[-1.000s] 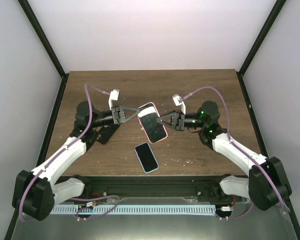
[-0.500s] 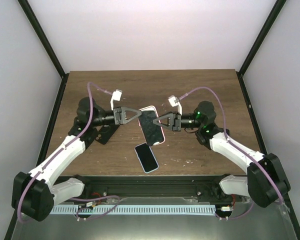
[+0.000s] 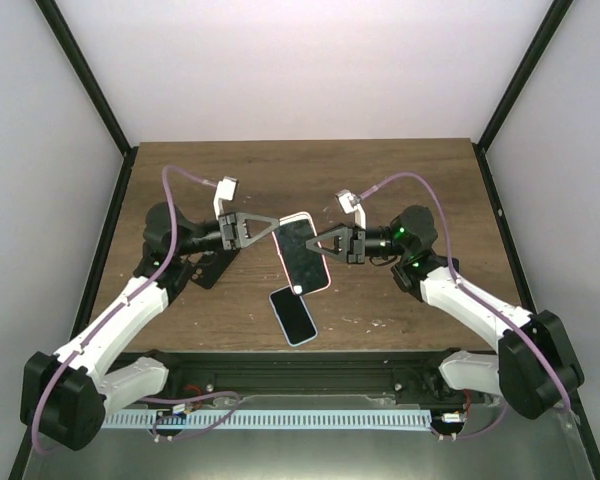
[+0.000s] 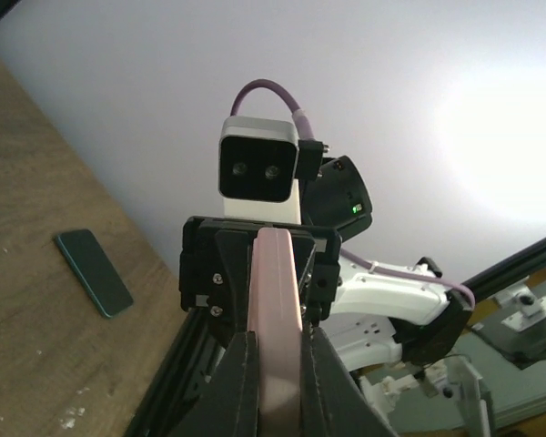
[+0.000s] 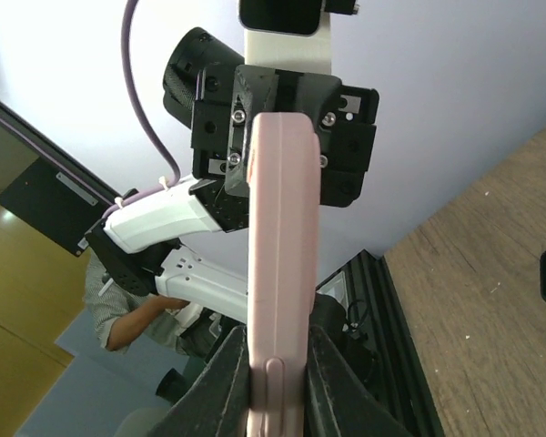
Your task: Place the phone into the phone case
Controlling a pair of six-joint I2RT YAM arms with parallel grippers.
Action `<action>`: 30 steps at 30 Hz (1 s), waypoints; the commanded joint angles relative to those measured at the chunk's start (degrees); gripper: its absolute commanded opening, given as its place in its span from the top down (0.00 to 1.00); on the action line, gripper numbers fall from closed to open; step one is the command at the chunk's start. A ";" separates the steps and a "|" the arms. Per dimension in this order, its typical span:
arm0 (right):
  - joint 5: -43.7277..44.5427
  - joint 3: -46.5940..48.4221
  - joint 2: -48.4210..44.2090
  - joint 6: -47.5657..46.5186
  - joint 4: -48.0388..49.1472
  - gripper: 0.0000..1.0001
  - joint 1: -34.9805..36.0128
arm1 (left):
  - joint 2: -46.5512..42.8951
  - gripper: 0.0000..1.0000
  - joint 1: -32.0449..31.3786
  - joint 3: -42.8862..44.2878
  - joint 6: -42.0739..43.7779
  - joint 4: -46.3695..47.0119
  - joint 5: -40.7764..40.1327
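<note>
Overhead, pale walls (image 3: 300, 70) ring a wooden table (image 3: 410, 175) (phone (image 3: 293, 315) atop).

Near end of phone case (image 4: 278, 309) below both wrist views

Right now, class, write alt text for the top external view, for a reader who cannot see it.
The left jaws and the right jaws pinch a pink rectangular phone case from opposite sides, holding it above the brown wooden table. A dark flat phone with a pale blue rim lies on the table, partly under the case's near end.
</note>
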 commanded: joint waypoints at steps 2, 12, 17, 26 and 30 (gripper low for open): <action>0.30 1.23 -0.86 0.48 3.27 0.90 0.68 | 0.37 1.00 -0.16 -0.08 0.46 2.22 0.63; 3.09 1.46 -0.30 0.62 2.51 0.99 1.29 | -0.54 0.71 -0.42 6.34 13.28 -17.89 -2.89; 7.48 2.87 -1.26 0.82 2.38 0.99 1.29 | -2.16 0.39 -0.46 3.94 9.25 -14.32 -2.21; 19.58 4.81 -1.70 1.83 4.42 0.99 1.28 | -2.62 0.36 -2.19 -2.72 5.98 -10.02 -0.82; 24.53 6.15 -1.72 0.14 2.32 0.99 1.27 | -3.00 0.37 -3.85 -4.07 6.20 -10.32 -1.23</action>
